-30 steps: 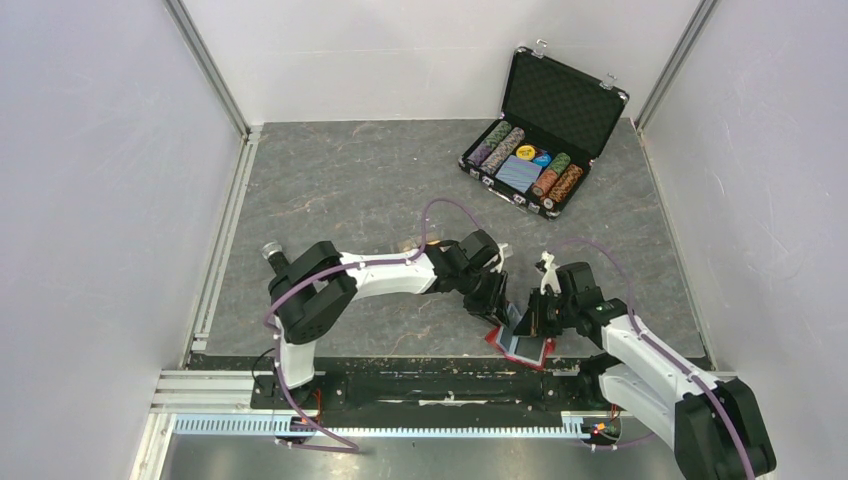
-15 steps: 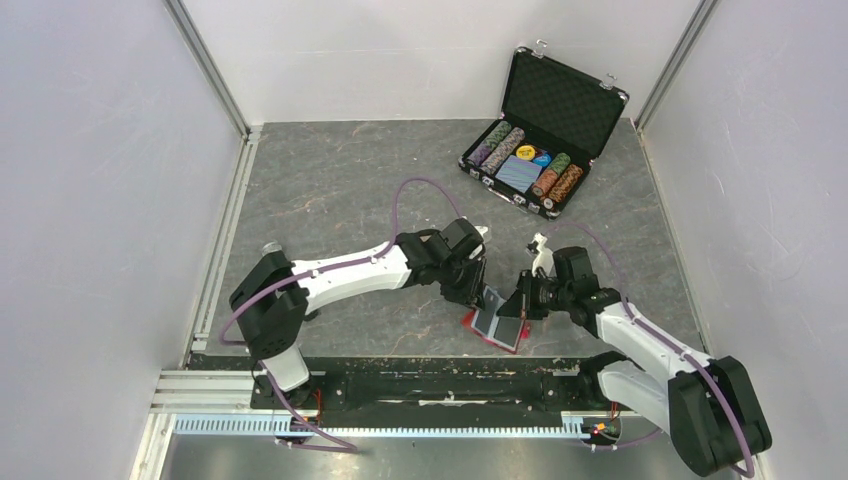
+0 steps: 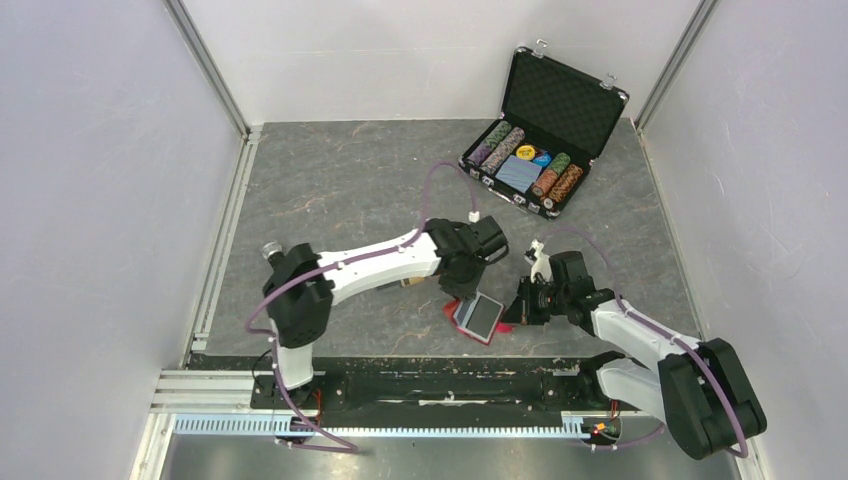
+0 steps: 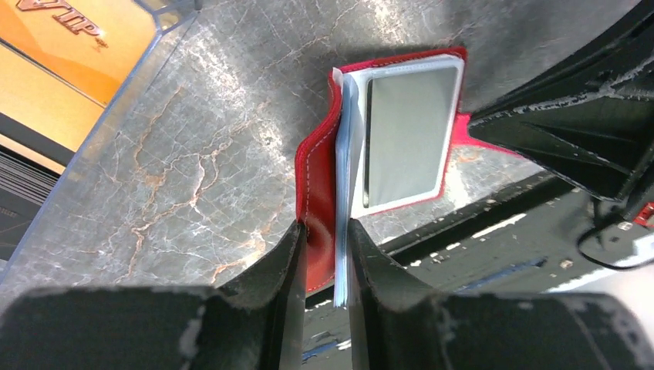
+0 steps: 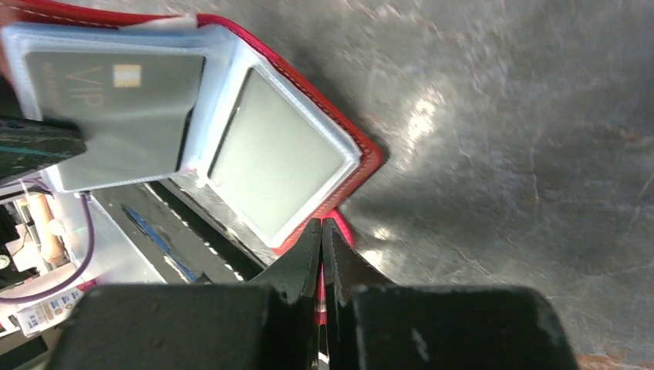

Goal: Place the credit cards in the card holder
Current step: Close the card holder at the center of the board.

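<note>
The card holder (image 3: 478,317) is bright red with a line of white stitching along its edge. Its inner sleeves are pale blue-grey, milky over a grey card (image 5: 116,96) that bears faint "VIP" lettering and a small gold square. An orange card (image 4: 46,62) carries darker rust lettering, seen through a clear tray (image 4: 154,35). The tabletop (image 3: 330,190) is dark grey, marbled with whitish and rusty veins. The arms (image 3: 385,265) are white with black joints, trailed by purple cables (image 3: 440,180). The case (image 3: 562,100) is black, with dimpled black foam in its lid. Its chips (image 3: 500,140) sit in striped rolls of purple, green and orange-brown beside a blue patterned deck (image 3: 517,172).
</note>
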`<state>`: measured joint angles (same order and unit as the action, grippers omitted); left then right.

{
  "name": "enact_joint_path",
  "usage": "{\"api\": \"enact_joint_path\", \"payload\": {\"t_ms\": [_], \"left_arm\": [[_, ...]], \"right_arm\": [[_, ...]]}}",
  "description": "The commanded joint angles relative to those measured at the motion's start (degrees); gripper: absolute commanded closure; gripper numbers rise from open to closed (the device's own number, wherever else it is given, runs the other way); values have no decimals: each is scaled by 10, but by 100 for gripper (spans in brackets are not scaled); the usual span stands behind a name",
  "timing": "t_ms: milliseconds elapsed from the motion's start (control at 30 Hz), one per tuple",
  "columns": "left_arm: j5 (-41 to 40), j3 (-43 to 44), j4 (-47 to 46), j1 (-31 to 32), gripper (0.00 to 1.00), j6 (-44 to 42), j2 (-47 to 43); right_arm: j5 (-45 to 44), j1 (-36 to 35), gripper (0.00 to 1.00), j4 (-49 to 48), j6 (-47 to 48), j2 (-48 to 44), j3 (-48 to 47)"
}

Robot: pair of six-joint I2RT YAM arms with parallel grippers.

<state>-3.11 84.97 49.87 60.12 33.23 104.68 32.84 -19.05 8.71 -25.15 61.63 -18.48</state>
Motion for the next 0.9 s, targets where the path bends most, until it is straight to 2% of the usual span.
{"api": "enact_joint_path", "payload": {"t_ms": [0, 167, 300, 400, 633, 867], "left_arm": [[-67, 83, 80, 39, 91, -39, 60], [-78, 158, 110, 76, 69, -43, 103], [-42, 185, 101, 97, 58, -45, 112], [-7, 170, 63, 103, 50, -48, 91], [29, 64, -43, 82, 40, -26, -4], [118, -143, -176, -34, 38, 36, -134]], "right_arm": [[-14, -2, 99, -13, 26, 20, 25], [-31, -2, 99, -1, 35, 28, 29], [-38, -2, 99, 3, 42, 38, 33], [-38, -2, 99, 3, 45, 42, 36], [-37, -2, 99, 3, 44, 38, 38], [-33, -2, 99, 3, 46, 38, 39]]}}
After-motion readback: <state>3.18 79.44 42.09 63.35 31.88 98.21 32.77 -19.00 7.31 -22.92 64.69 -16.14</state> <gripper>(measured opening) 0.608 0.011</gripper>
